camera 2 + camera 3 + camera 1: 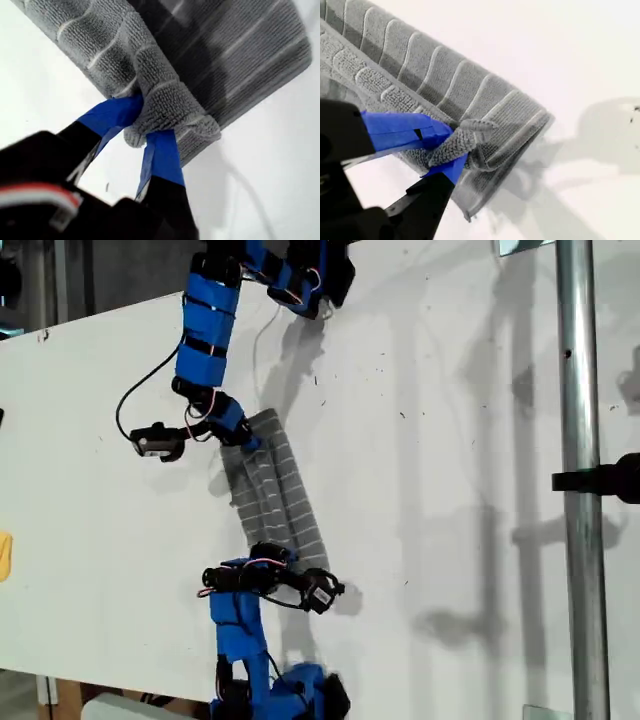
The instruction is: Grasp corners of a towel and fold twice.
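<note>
folded grey striped towel (272,488) lies mid table (450,490), soft, limp, light terry; first claw (142,125) and second claw (451,145) each pinching a bunched corner, best held at layered corners.

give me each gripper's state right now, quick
My first gripper: closed on a corner of the towel.
My second gripper: closed on another towel corner.
</note>
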